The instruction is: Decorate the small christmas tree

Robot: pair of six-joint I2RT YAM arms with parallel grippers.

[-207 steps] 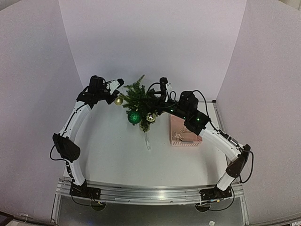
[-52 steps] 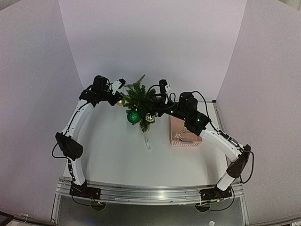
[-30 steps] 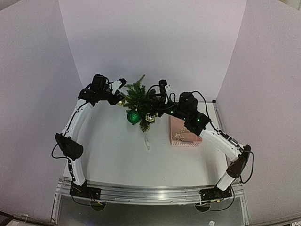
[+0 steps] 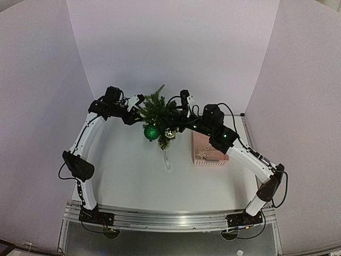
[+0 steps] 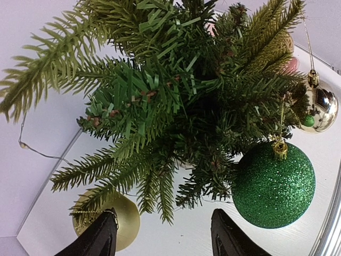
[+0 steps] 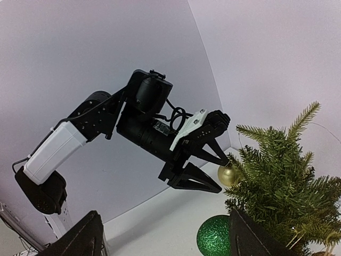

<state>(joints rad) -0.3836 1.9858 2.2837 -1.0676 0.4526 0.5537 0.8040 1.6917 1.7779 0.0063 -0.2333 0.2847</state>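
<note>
The small christmas tree (image 4: 156,109) stands at the back middle of the table and fills the left wrist view (image 5: 181,90). From its branches hang a green glitter ball (image 5: 273,184), a shiny gold ball (image 5: 321,108) and a matte gold ball (image 5: 112,220). My left gripper (image 5: 165,241) is open at the tree's left side. One finger (image 5: 100,239) rests beside the matte gold ball (image 6: 229,174), which hangs from a branch. My right gripper (image 6: 165,241) is open at the tree's right side, holding nothing.
A pink basket (image 4: 208,149) sits right of the tree, under the right arm. A thin pale strand (image 4: 167,160) lies on the table in front of the tree. White walls close in the back and both sides.
The left gripper's jaws have widened and let go of the matte gold ball, which now hangs on the tree. The gripper has edged closer to the tree. The right arm is unchanged.
</note>
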